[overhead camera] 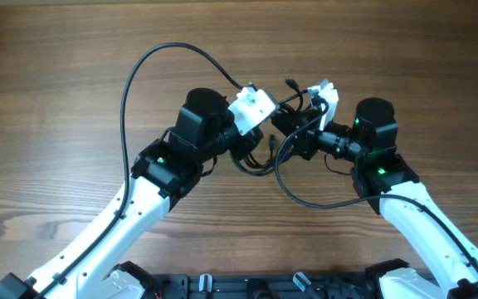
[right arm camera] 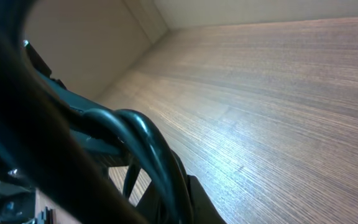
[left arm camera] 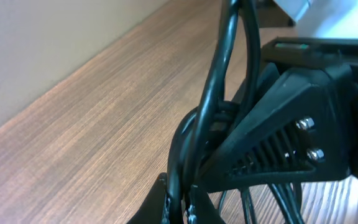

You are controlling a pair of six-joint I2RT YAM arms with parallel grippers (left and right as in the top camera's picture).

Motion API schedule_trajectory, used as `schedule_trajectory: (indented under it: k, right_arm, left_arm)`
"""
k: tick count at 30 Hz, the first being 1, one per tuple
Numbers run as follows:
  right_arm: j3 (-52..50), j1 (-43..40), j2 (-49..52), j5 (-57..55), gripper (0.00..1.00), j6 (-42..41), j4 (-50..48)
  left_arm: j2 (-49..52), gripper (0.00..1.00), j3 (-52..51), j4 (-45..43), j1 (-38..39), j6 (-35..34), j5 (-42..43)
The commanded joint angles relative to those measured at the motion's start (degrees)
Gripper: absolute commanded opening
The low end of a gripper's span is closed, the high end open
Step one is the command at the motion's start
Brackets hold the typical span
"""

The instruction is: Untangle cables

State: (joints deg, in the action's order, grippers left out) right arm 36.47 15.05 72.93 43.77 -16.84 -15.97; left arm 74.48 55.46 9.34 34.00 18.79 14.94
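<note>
The thin black cables (overhead camera: pixel 260 159) hang in a tangle between my two grippers above the wooden table, with a small plug (overhead camera: pixel 291 83) sticking up at the top. My left gripper (overhead camera: pixel 265 133) is shut on a cable strand. In the left wrist view the strand (left arm camera: pixel 219 81) rises from between the jaws (left arm camera: pixel 180 194). My right gripper (overhead camera: pixel 287 126) faces the left one, almost touching it, and is shut on cable strands. In the right wrist view these strands (right arm camera: pixel 148 143) curve down into its jaws (right arm camera: pixel 188 200). How the strands cross is hidden by the gripper bodies.
Each arm's own thicker black wire loops out: the left wire (overhead camera: pixel 139 75) arcs far back, the right wire (overhead camera: pixel 305 198) sags towards the front. The right gripper's black body (left arm camera: pixel 291 124) fills the right part of the left wrist view. The wooden table (overhead camera: pixel 56 100) lies all around.
</note>
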Motion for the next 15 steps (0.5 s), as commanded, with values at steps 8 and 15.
schedule_trajectory:
  k: [8, 15]
  right_arm:
    - [0.4, 0.1, 0.3, 1.3, 0.04, -8.2, -4.1]
    - [0.4, 0.1, 0.3, 1.0, 0.04, -7.1, -3.5]
  left_arm:
    - [-0.7, 0.04, 0.7, -8.8, 0.1, -15.9, 2.2]
    - [-3.7, 0.04, 0.7, -16.1, -4.1, -30.9, 2.2]
